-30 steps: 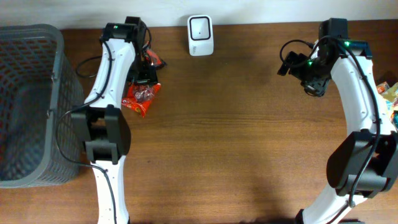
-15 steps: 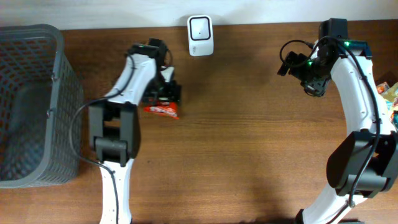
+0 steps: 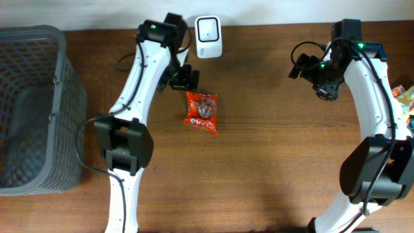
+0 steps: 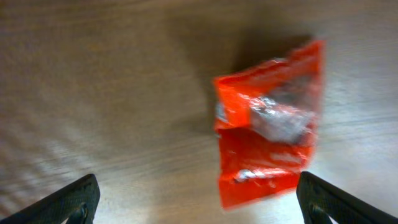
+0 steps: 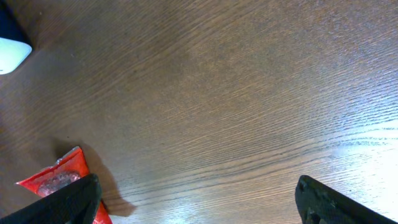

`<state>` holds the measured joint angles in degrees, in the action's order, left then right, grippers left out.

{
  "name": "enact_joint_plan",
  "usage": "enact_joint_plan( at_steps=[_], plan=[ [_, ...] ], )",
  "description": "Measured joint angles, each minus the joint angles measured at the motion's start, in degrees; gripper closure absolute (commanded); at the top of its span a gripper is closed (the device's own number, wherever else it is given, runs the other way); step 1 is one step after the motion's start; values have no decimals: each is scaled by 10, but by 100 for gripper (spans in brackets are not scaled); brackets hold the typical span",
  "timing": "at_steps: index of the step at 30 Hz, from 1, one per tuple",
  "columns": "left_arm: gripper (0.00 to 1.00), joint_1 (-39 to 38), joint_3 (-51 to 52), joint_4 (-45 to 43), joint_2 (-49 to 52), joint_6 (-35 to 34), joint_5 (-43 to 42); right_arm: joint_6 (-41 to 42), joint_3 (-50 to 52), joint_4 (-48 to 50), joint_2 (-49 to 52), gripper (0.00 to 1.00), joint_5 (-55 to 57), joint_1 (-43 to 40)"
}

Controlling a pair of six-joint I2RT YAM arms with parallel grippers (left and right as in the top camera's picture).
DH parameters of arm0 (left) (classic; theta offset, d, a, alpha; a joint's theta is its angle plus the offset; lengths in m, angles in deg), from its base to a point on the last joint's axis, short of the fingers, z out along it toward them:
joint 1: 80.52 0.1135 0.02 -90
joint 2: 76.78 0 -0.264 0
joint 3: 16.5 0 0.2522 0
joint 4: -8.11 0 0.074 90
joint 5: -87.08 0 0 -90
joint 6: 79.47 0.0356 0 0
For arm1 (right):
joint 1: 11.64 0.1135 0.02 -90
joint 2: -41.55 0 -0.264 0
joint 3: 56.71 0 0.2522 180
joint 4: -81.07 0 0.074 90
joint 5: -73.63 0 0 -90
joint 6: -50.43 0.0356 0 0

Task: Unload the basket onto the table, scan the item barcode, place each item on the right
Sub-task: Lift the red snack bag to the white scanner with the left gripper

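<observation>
A red snack packet (image 3: 202, 111) lies flat and free on the wooden table, a little in front of the white barcode scanner (image 3: 208, 28) at the back edge. My left gripper (image 3: 183, 77) hovers just up and left of the packet, open and holding nothing. In the left wrist view the packet (image 4: 267, 130) is blurred, ahead of the wide-apart fingers of that gripper (image 4: 202, 205). My right gripper (image 3: 301, 67) stands open at the back right, far from the packet. Its wrist view shows the gripper (image 5: 199, 202) empty over bare wood, with the packet (image 5: 59, 177) at lower left and the scanner (image 5: 9, 53) at the left edge.
A grey mesh basket (image 3: 61, 39) fills the table's left side. A few coloured packets (image 3: 402, 96) lie at the right edge beside the right arm. The left arm's links stretch from the front edge up to the scanner.
The left arm swept right from beside the basket, pushed the packet in front of the scanner, and moved up and away. The right arm has not moved.
</observation>
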<state>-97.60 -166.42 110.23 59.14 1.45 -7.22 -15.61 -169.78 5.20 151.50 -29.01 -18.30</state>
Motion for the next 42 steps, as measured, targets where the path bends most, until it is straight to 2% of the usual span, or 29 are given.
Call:
enact_joint_plan(
  at_steps=[3, 7, 9, 10, 11, 12, 15, 16, 17, 22, 23, 26, 29, 32, 35, 37, 40, 41, 42],
  plan=[
    [1, 3, 107, -65, 0, -10, -33, 0, 0, -1, 0, 2, 0, 0],
    [0, -23, 245, -132, 5, -14, -143, 0, 0, 0, 0, 2, 0, 0],
    [16, -24, 255, -145, 2, -17, -175, 0, 0, 0, 0, 2, 0, 0],
    [41, -24, 257, -150, 0, -21, -183, 0, 0, 0, 0, 2, 0, 0],
    [51, -23, 261, -159, 0, -21, -190, 0, 0, 0, 0, 1, 0, 0],
    [66, -23, 263, -164, 0, -22, -195, 0, 0, 0, 0, 2, 0, 0],
    [83, -23, 267, -167, 0, -19, -205, 0, 0, 0, 0, 1, 0, 0],
    [98, -22, 267, -165, 0, -20, -210, 0, 0, 0, 0, 2, 0, 0],
    [100, -21, 264, -158, 0, -21, -214, 0, 0, 0, 0, 2, 0, 0],
    [96, 1, 136, -73, 5, -21, -187, 0, 0, -1, 0, 2, 0, 0],
    [100, 5, 103, -62, 5, -21, -178, 0, 0, -1, 0, 2, 0, 0],
    [100, 7, 36, -67, 5, -21, -163, 0, 0, 0, 0, 2, 0, 0],
    [100, -11, 35, -111, 5, -32, -159, 0, 0, 0, 0, 2, 0, 0],
    [100, -66, 60, -185, 5, -55, -156, 0, 0, 0, 0, 2, 0, 0],
    [100, -119, 70, -200, 5, -67, -99, 0, 0, 0, 0, 2, 0, 0],
    [99, -125, 72, -203, 5, -80, -81, 0, 0, 0, 0, 1, 0, 0],
    [92, -120, 108, -212, 5, -100, -60, 0, 0, 0, 0, 2, 0, 0],
    [66, -122, 123, -214, 5, -103, -57, 0, 0, 0, 0, 1, 0, 0],
    [55, -125, 138, -216, 5, -105, -55, 0, 0, 0, 0, 2, 0, 0]
  ],
)
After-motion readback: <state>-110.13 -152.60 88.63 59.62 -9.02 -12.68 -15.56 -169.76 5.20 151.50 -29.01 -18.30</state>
